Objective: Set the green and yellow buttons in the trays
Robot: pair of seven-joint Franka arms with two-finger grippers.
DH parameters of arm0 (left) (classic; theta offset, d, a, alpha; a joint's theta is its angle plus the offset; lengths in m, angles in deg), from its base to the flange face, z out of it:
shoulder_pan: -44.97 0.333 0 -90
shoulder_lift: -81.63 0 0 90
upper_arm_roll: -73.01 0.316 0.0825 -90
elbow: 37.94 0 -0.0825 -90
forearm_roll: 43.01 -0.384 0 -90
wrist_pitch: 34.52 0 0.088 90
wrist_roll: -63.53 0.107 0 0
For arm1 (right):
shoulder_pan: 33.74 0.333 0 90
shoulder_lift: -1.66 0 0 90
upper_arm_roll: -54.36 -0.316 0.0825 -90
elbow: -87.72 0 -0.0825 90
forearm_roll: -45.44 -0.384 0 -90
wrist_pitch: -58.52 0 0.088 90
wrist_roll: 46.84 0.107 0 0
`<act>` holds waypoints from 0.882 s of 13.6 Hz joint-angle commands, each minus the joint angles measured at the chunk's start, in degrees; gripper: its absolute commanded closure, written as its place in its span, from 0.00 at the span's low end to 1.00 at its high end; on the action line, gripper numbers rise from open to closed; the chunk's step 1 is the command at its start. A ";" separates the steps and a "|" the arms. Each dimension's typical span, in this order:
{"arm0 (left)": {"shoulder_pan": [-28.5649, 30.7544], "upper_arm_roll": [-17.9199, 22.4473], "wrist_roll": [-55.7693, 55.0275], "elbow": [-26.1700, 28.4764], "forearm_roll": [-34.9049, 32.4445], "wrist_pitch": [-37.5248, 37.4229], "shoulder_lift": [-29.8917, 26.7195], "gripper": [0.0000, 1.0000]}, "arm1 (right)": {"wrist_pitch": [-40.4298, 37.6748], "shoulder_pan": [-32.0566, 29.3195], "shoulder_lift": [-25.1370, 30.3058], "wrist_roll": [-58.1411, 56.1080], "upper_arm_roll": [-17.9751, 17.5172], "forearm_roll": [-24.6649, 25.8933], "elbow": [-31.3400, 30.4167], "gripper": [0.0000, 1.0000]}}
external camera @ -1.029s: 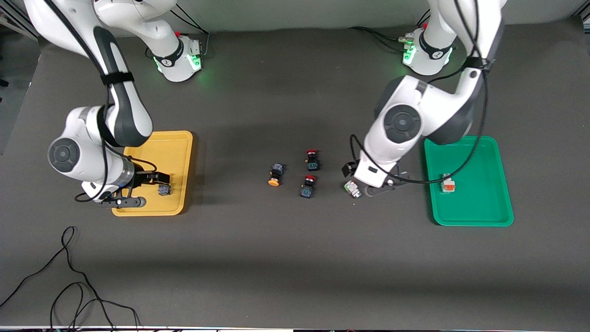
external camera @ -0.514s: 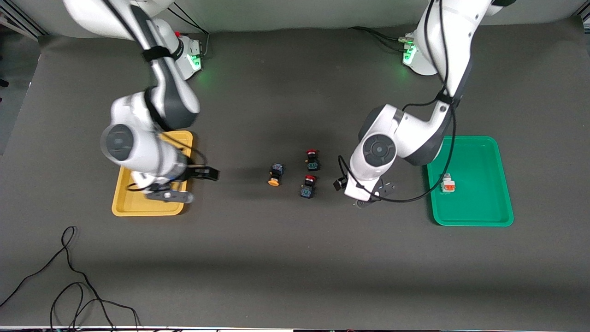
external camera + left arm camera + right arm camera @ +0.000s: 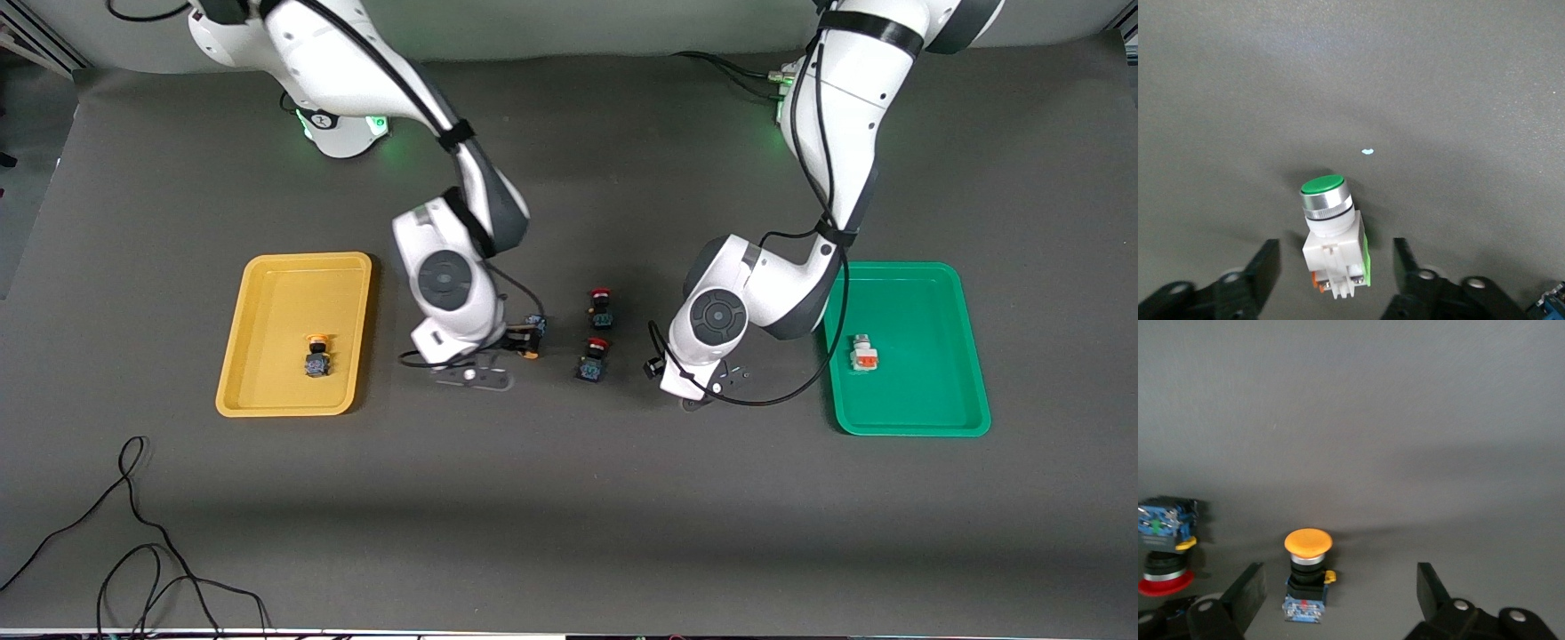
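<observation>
The green button (image 3: 1333, 235) lying on the mat between the red pair and the green tray (image 3: 969, 356), and the yellow button (image 3: 1307, 572) mid-table, look light, rigid and slick-capped, so grip each square body, your left gripper (image 3: 1337, 280) and right gripper (image 3: 1340, 597) both spread astride theirs.

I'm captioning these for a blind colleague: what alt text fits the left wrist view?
A green-capped button with a white body lies on the dark gray table between the open fingers of the left gripper, which do not touch it. A small white speck marks the table near its cap.
</observation>
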 commanded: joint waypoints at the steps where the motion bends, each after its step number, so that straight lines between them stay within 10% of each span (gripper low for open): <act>1: -0.79 0.66 -1.16 0.45 -0.07 0.22 -0.60 0.54 | 2.50 2.18 -3.96 3.09 0.88 -1.41 2.11 0.00; 6: -0.18 1.09 -0.37 -0.25 -0.33 -1.36 -3.32 0.67 | 7.24 5.26 -7.12 3.45 0.79 -1.50 1.58 0.05; 7: 0.08 1.18 0.06 -0.33 -0.33 -2.58 -5.07 0.70 | 8.12 5.87 -7.39 3.80 0.88 -1.06 1.32 0.26; 8: 0.78 1.10 1.37 -0.68 -0.33 -4.51 -7.09 0.71 | 8.31 5.97 -7.48 4.76 0.80 -1.58 1.23 0.96; 12: 3.34 0.92 10.96 -2.61 0.37 -16.19 -15.88 0.74 | 8.31 5.88 -7.22 6.52 1.06 -1.50 0.70 1.00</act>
